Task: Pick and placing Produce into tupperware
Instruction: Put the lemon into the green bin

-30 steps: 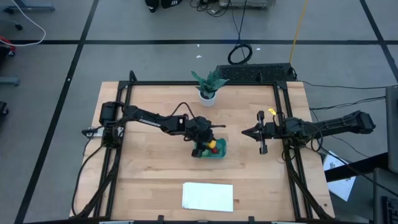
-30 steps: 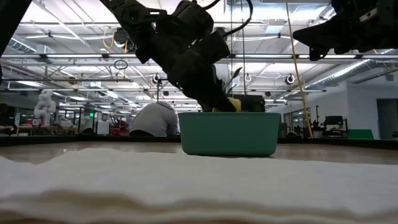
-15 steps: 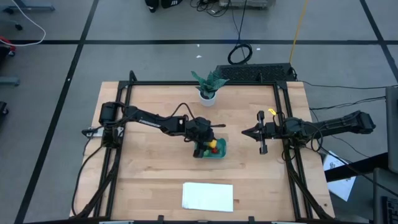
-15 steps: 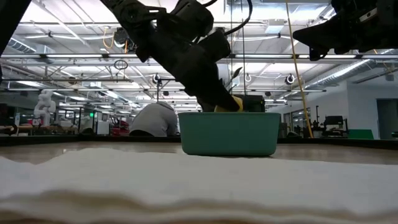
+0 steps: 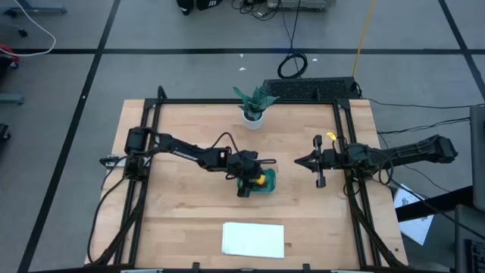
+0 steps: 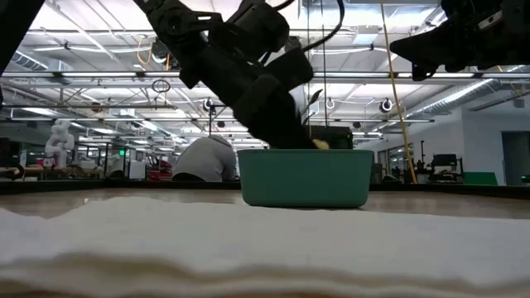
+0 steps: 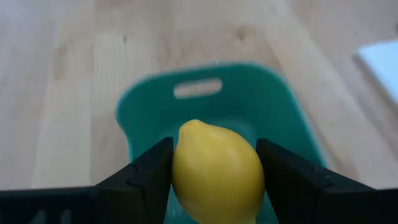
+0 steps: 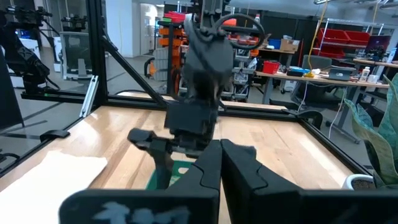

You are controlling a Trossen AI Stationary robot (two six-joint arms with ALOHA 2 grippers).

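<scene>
My left gripper [image 7: 214,149] is shut on the yellow lemon-like piece [image 7: 214,171] over the teal tub [image 7: 286,112]. From above, the lemon [image 5: 261,180] sits inside the tub's outline [image 5: 267,189] at mid-table. In the low view only the lemon's top [image 6: 320,144] peeks over the tub's rim [image 6: 305,178], below the left gripper [image 6: 286,128]. The green and red pieces do not show. My right gripper [image 5: 297,161] hovers shut near the table's right side, well right of the tub, with its fingers together [image 8: 221,158]. My left gripper pinches the lemon's middle [image 7: 180,168] between its two fingers, one on each flank, with the pointed end [image 7: 195,123] facing away from the wrist. The fingers [image 7: 149,171] slant down from above and from the table's left. Whether the lemon touches the tub's floor is hidden.
A leafy plant in a white pot [image 5: 254,106] stands near the far edge. A flat white sheet [image 5: 253,239] lies near the near edge and fills the low view's foreground [image 6: 248,248]. Black frame rails run along the table's sides. A person [image 6: 205,161] is in the room behind.
My left gripper has come down and slightly toward the near edge, still shut on the lemon. The lemon has sunk from clearly above the tub's rim until only its top shows over it. The right arm has kept still.
</scene>
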